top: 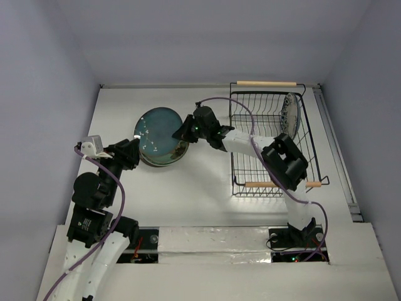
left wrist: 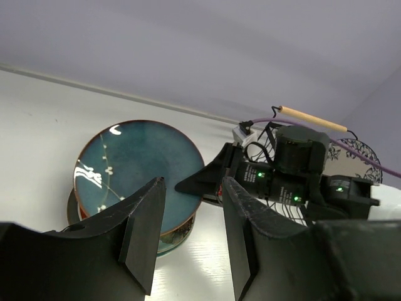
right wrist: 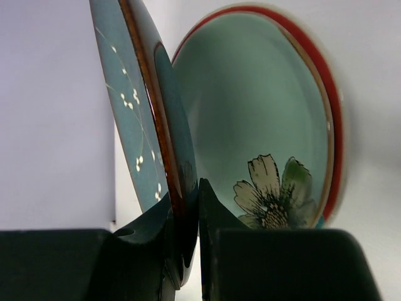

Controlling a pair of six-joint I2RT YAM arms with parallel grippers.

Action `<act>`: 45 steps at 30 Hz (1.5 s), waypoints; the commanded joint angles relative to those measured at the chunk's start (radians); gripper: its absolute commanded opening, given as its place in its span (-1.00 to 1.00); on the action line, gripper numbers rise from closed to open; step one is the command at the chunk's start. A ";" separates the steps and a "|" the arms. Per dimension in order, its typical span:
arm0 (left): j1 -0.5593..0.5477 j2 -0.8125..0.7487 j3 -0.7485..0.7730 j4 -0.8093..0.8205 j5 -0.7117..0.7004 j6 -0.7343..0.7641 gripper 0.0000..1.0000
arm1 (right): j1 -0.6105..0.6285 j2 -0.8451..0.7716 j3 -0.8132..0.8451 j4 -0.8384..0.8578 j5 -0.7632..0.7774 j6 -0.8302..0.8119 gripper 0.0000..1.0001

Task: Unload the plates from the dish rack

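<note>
Placement is in hand — right gripper [right wrist: 188, 207] pinches the teal plate [top: 158, 130] by its rim over the stack [top: 168, 158] left of the rack [top: 233, 145], left gripper [left wrist: 193, 188] hangs part-open and empty nearby — and next, likely, comes lowering it flat, releasing, then fetching the white plate [top: 291, 116] standing in the rack.

You have blue-teal plate [top: 156, 132], white blossom sprigs, tilted on stack left of dish rack [top: 257, 103], rack-side rim pinched in your right claw [right wrist: 191, 210]. Beneath: red-rimmed flower plate [right wrist: 263, 125]. White blue-floral plate [top: 290, 113] stands on edge in rack's far right corner.
</note>
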 commanded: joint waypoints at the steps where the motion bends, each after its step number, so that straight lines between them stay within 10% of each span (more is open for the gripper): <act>1: 0.006 0.000 0.009 0.048 0.015 0.002 -0.24 | 0.003 0.001 0.018 0.289 -0.098 0.116 -0.94; 11: 0.006 -0.006 0.009 0.043 0.015 0.003 -0.24 | 0.013 -0.019 -0.020 0.252 -0.053 0.096 -0.70; 24: 0.006 -0.008 0.009 0.043 0.015 0.003 -0.24 | 0.031 -0.063 0.049 -0.056 0.060 -0.105 0.75; 33: 0.006 -0.010 0.009 0.043 0.015 0.005 -0.24 | 0.060 -0.111 0.147 -0.413 0.165 -0.370 0.99; 40: 0.006 -0.010 0.009 0.042 0.013 0.005 -0.24 | 0.060 -0.189 0.140 -0.552 0.315 -0.496 0.90; 44: 0.006 -0.008 0.009 0.042 0.015 0.003 -0.25 | 0.060 -0.342 0.072 -0.544 0.436 -0.528 0.00; 45: 0.006 -0.010 0.009 0.042 0.012 0.005 -0.27 | 0.050 -0.373 0.069 -0.562 0.456 -0.544 -0.54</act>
